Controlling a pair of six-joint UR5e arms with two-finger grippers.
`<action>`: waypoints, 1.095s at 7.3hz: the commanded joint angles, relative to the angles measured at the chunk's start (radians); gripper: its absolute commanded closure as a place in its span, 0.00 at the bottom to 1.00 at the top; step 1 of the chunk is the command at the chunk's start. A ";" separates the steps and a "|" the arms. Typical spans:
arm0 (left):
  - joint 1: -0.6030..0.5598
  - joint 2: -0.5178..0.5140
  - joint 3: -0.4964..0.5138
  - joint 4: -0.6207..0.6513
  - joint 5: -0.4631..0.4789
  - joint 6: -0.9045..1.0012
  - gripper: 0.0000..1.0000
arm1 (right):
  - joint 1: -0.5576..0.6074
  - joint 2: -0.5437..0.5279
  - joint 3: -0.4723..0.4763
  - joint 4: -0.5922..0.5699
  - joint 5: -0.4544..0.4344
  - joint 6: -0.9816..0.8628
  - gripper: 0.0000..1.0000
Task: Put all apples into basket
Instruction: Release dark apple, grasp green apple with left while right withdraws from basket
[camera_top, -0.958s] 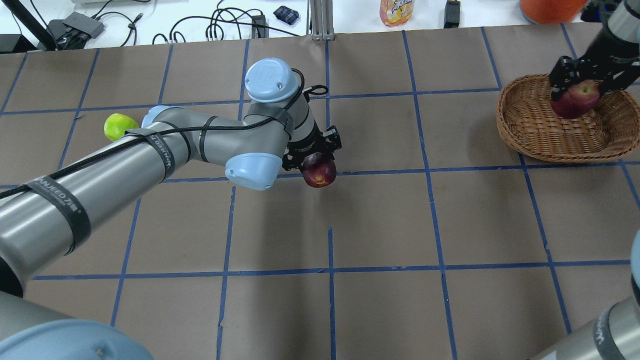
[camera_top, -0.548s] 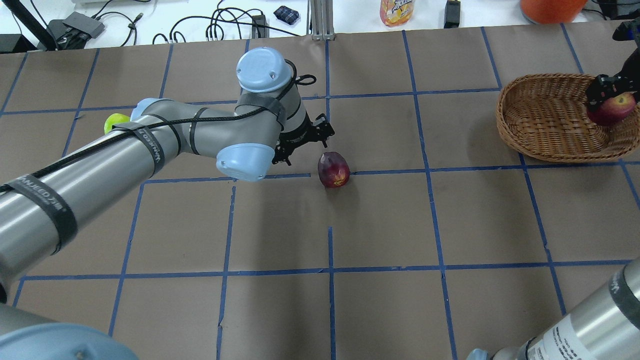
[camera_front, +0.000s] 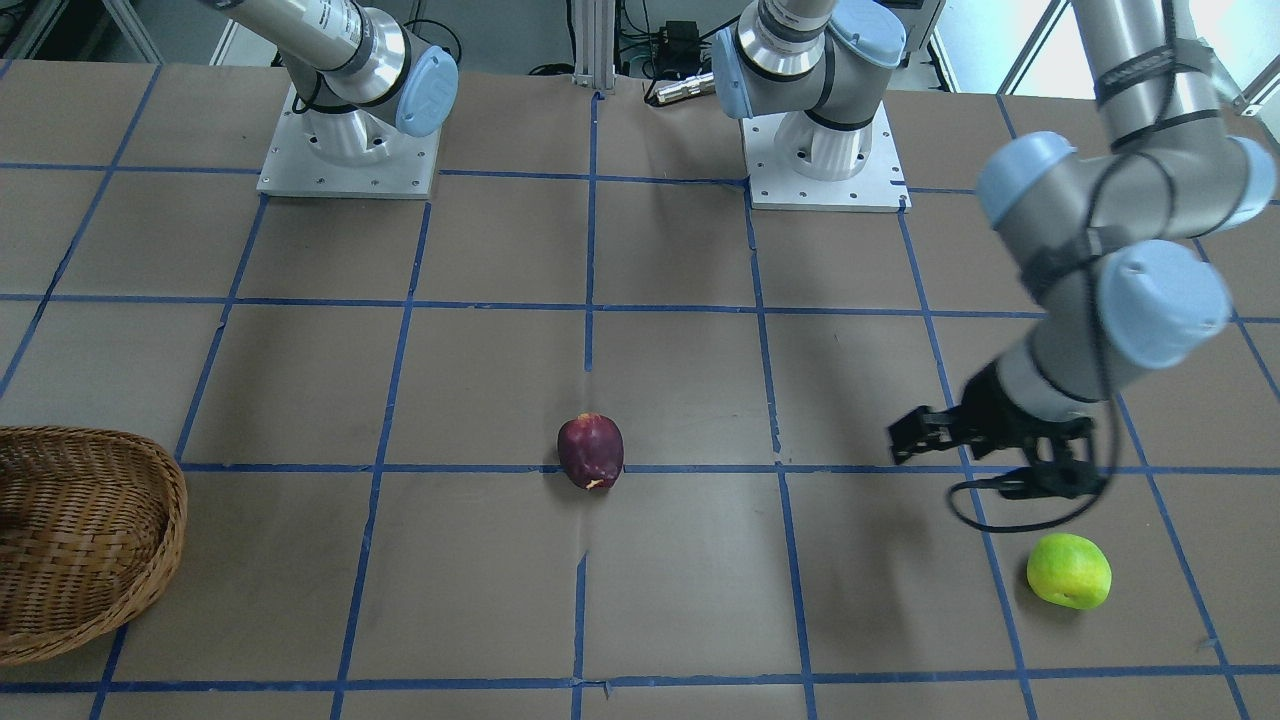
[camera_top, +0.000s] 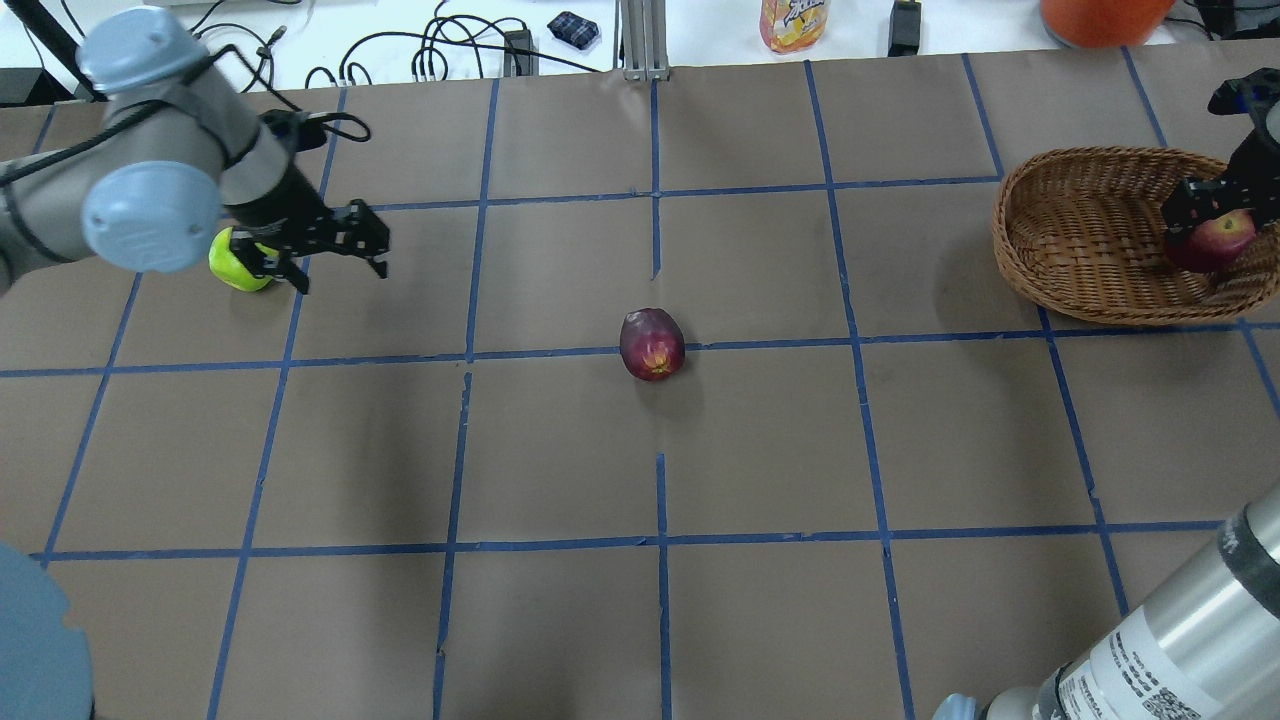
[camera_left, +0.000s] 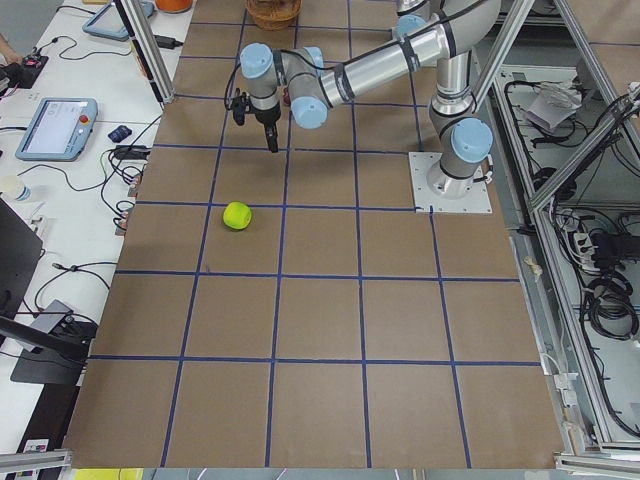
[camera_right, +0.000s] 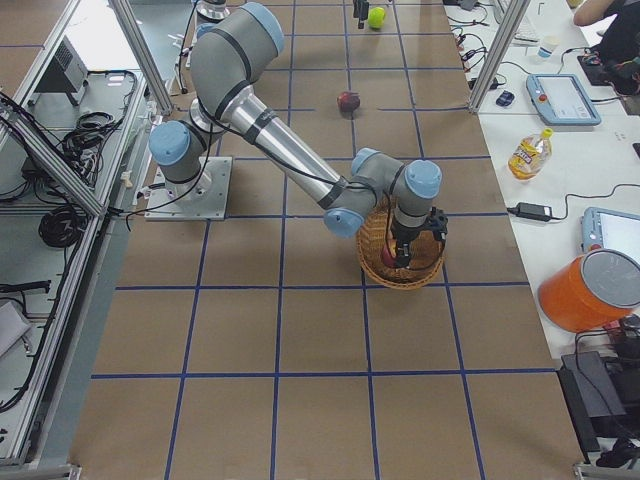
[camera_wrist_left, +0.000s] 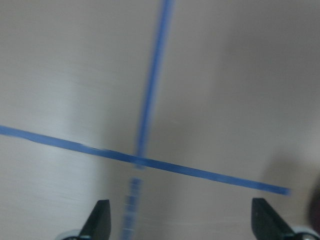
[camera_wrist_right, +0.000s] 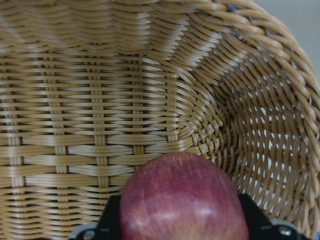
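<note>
The dark purple apple (camera_top: 652, 343) (camera_front: 590, 451) lies alone on the table's middle. The lime green apple (camera_top: 235, 266) (camera_front: 1068, 571) lies at the far left of the overhead view. My left gripper (camera_top: 335, 256) (camera_front: 975, 458) hangs open and empty high above the table, short of the green apple, not touching it. In the left wrist view the left gripper (camera_wrist_left: 181, 225) shows tape lines below and the purple apple's edge at the right. My right gripper (camera_top: 1212, 212) is shut on the red apple (camera_top: 1212, 242) (camera_wrist_right: 182, 200) and holds it inside the wicker basket (camera_top: 1010, 215) (camera_wrist_right: 100, 100) near its right end.
A drink bottle (camera_top: 795, 22), an orange bucket (camera_top: 1100, 18) and cables lie on the white bench beyond the table's far edge. The two arm bases (camera_front: 350, 150) stand at the robot's side. Blue tape lines grid the brown table.
My left gripper let go of the purple apple at the table's middle, opened and swung left toward the green apple. My right gripper carried the red apple rightward in the basket.
</note>
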 joint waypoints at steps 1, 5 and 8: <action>0.255 -0.111 0.104 0.030 -0.005 0.399 0.00 | 0.000 0.027 0.001 -0.056 -0.016 -0.041 0.02; 0.213 -0.264 0.152 0.173 0.007 0.355 0.00 | 0.027 -0.104 -0.005 0.109 -0.012 -0.026 0.00; 0.187 -0.227 0.207 0.016 -0.002 0.356 0.00 | 0.312 -0.246 -0.008 0.320 0.062 0.151 0.00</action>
